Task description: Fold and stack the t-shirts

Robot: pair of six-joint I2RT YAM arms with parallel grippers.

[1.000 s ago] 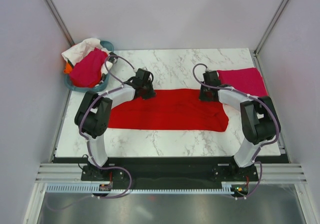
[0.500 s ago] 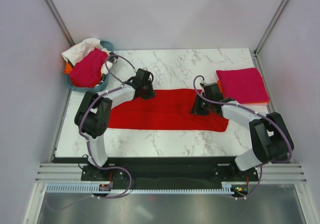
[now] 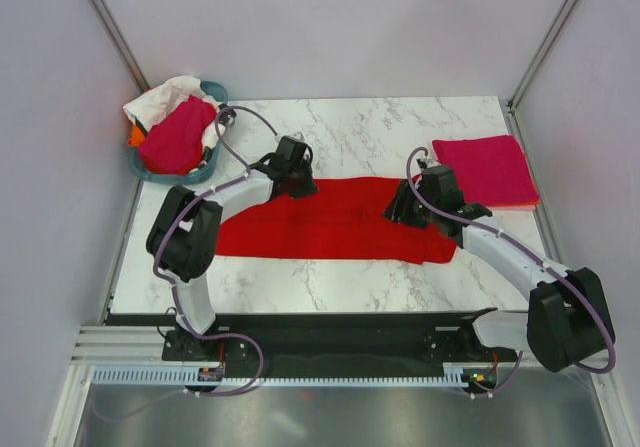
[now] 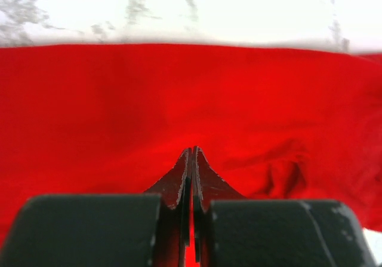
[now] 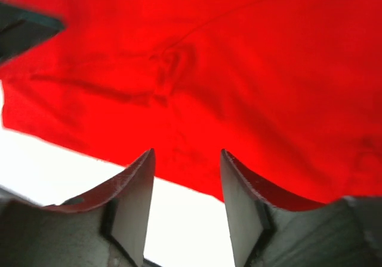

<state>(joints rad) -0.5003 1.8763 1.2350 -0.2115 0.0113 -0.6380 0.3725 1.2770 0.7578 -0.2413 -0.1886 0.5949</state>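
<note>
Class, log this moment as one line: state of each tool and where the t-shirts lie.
left tool: shut, over red t-shirt | right tool: open, empty | red t-shirt: spread flat, centre | magenta t-shirt: folded, right side

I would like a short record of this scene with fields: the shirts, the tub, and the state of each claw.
red t-shirt: spread as a long band across the marble table
magenta t-shirt: folded, at the far right corner
teal tub: far left, holding crumpled shirts
left claw: shut above the red t-shirt
right claw: open above the red t-shirt, holding nothing
</note>
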